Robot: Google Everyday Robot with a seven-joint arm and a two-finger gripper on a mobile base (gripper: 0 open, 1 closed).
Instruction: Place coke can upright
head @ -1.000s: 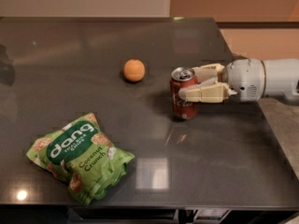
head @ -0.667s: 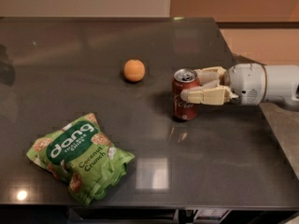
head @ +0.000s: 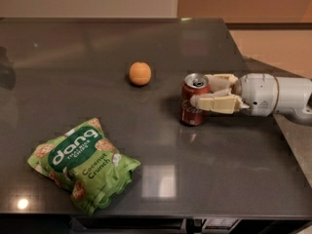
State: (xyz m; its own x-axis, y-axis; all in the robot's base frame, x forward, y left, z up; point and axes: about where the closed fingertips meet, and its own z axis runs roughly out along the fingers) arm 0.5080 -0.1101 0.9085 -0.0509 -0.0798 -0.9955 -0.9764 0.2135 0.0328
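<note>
1. Standing on its base right of centre on the dark table (head: 73, 48): coke can (head: 193, 112), silver top and pull tab facing up, white script on the near side. The upright pose the task asks for looks reached (the contact line is in shadow, so a slight lift cannot be ruled out).
2. Gripper (head: 204, 91): reaches in level from the right at the can's mid-height. One cream finger (head: 217, 103) crosses the can's near side and the other lies along the far side just under the rim. The pincer is opening to release the can. Gripping from the side keeps the can's axis vertical and leaves the top free.
3. Arm housing (head: 263, 94): white, horizontal, low over the table, running out of view to the right.
4. Orange (head: 140, 73): round fruit, up and left of the can, well apart and no obstacle.
5. Snack bag (head: 82, 164): green, lying flat at the front left, well apart from everything else.
6. Step outstanding, as judged: finish letting go and draw straight back to the right. The risk is a finger catching the wall and tipping the can.
</note>
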